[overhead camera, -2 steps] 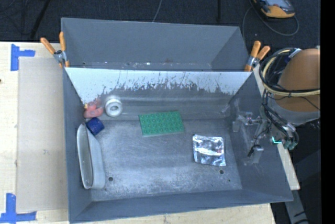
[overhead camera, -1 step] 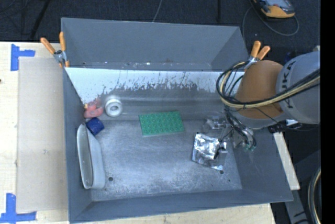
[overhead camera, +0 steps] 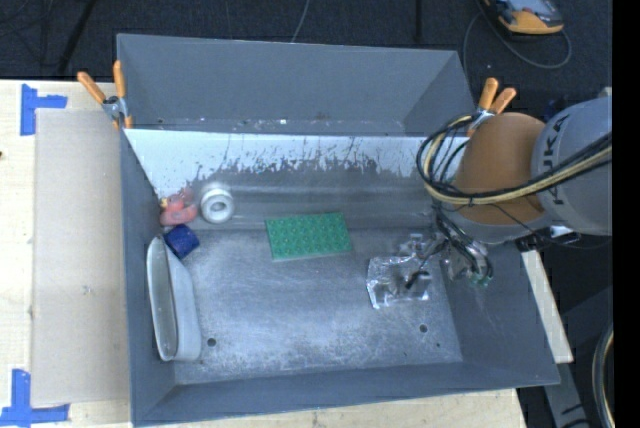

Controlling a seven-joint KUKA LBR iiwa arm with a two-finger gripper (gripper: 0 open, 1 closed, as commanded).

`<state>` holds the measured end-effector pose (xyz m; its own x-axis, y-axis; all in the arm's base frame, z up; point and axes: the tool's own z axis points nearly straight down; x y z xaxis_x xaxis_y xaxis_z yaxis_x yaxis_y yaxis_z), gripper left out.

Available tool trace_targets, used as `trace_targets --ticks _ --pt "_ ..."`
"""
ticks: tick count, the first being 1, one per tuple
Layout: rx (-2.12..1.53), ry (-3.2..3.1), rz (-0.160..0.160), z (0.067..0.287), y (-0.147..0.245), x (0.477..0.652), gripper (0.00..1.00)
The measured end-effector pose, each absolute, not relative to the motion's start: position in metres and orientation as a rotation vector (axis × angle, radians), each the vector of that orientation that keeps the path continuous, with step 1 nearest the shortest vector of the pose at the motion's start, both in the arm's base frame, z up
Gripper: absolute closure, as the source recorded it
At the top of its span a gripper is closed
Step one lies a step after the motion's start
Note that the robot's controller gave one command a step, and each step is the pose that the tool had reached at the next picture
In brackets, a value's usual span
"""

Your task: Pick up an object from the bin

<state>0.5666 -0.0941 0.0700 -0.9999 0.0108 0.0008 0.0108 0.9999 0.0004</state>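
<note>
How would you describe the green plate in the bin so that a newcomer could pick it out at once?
Look into the grey metal bin and find the middle of its floor, near the foot of the back wall. There the green plate lies flat, right of a silver roll and a blue block. It is the only green thing, a thin studded rectangle.

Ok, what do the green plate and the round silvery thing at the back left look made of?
The green plate looks like moulded plastic with a matte finish: even colour and a regular grid of small studs across its top. The round silvery thing is pale and shiny with a darker centre hole, so it may be metal or a glossy roll of tape; the look leaves that open.
</note>
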Motion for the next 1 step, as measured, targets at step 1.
trace_targets --ticks 1 --pt "-0.025 -3.151 0.003 0.21 -0.1072 0.5746 1.0"
